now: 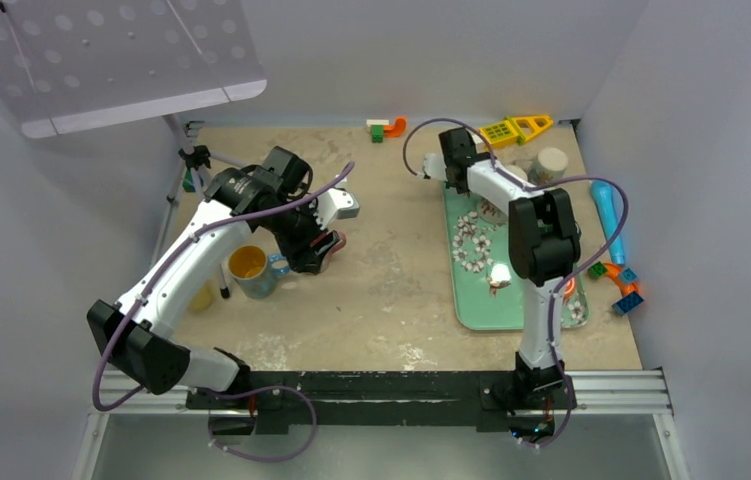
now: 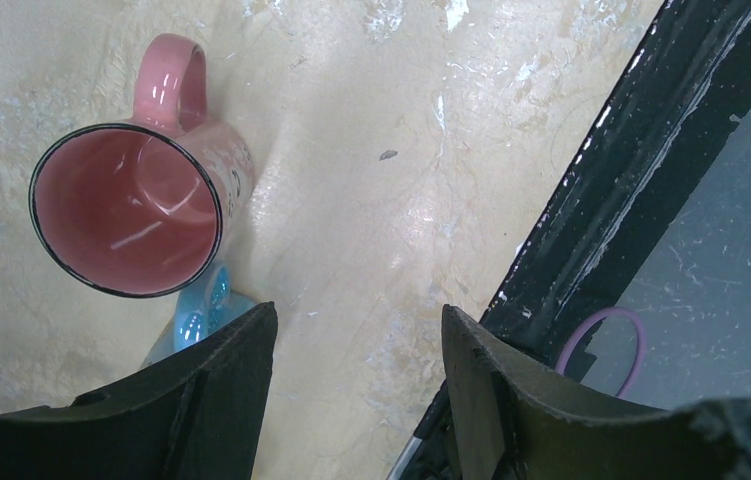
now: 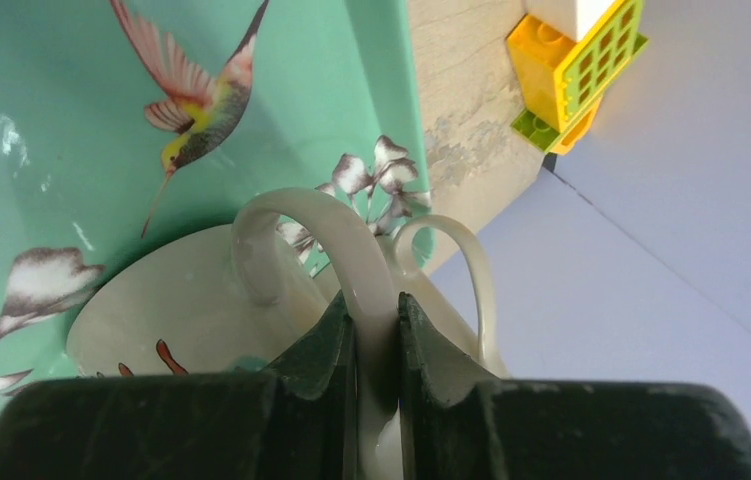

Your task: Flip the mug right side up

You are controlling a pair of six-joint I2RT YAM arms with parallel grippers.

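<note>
Well left of the green tray, the left gripper is seen open and empty, with a pink mug standing mouth-up just beside it. At the tray's far end, the handle of the white mug is pinched between the closed fingers of the right gripper. The white mug appears inverted, though this is left uncertain by the close view. The grasp is judged made. Next, a lift clear of the tray and a half-turn are called for.

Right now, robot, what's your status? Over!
Right end effector shut on handle of white mug; mug sits on green tray. Left end effector open, empty, pink mug nearby. Second white handle close behind the gripped one. Over.
</note>
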